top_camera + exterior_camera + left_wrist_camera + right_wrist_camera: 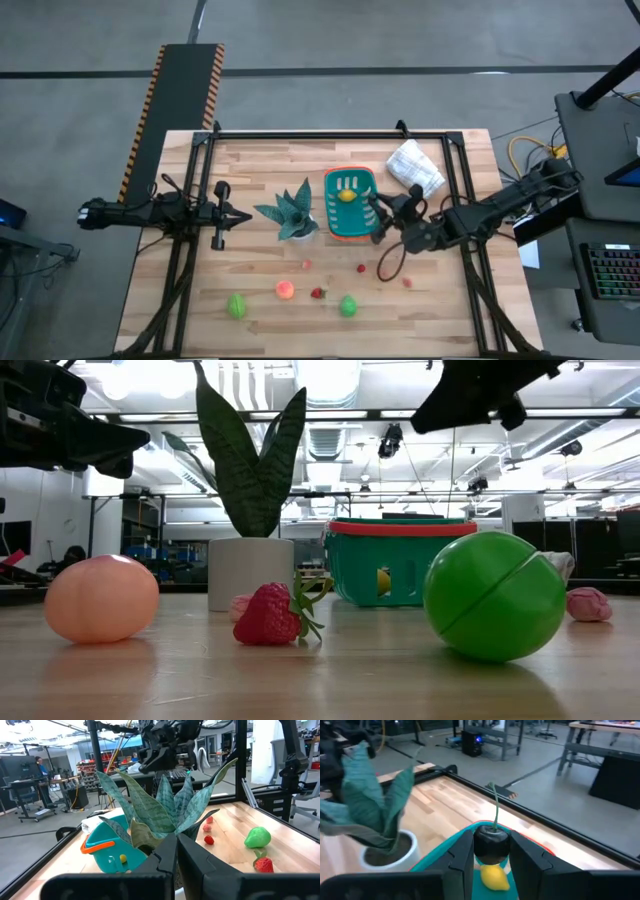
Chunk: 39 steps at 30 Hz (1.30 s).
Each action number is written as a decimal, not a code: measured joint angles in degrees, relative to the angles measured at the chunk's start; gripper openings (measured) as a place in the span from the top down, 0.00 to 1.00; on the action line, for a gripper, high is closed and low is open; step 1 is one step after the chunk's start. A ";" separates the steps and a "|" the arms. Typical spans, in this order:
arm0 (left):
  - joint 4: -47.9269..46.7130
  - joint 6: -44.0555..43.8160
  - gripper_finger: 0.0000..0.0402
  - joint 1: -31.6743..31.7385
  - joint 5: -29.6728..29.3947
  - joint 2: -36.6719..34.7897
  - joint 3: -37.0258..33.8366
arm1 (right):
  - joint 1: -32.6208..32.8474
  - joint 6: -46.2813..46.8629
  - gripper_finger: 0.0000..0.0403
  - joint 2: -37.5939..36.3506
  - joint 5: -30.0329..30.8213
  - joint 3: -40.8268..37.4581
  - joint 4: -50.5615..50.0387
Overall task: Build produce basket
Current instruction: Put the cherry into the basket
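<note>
Over basket: right gripper (491,851) fingers pinching a dark cherry (491,842), stem up, directly above the teal basket (349,206).
Key relation: basket opening straight below the cherry; drop looks like a short vertical release, my guess.
Basket contents: yellow lemon (493,876) inside.
Basket place: table (260,165) middle, between potted plant (295,213) and white bag (414,168).
Left gripper (225,214): fingers pressed together, empty, idle beyond the plant.
Remaining produce: green pear (347,305), strawberry (318,293), peach (285,290), lime (236,305) near front edge.
</note>
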 joint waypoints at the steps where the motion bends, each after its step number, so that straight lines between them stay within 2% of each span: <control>1: 0.00 0.00 1.00 0.00 0.02 -0.02 0.00 | -0.58 0.23 0.78 0.44 0.10 0.00 0.18; 13: -0.04 0.00 1.00 0.00 0.00 0.00 0.00 | -5.18 5.22 0.78 8.78 -2.38 0.00 0.59; 23: 0.00 0.00 1.00 -0.01 0.01 -0.04 0.02 | -12.00 4.99 0.78 10.31 -15.57 0.00 0.83; 31: 0.00 0.00 1.00 0.00 0.01 -0.07 0.00 | -21.33 0.30 0.78 10.28 -31.39 0.27 0.95; 39: 0.00 0.00 1.00 0.00 0.00 -0.02 0.00 | -27.39 -4.67 0.78 10.28 -38.99 3.52 -1.75</control>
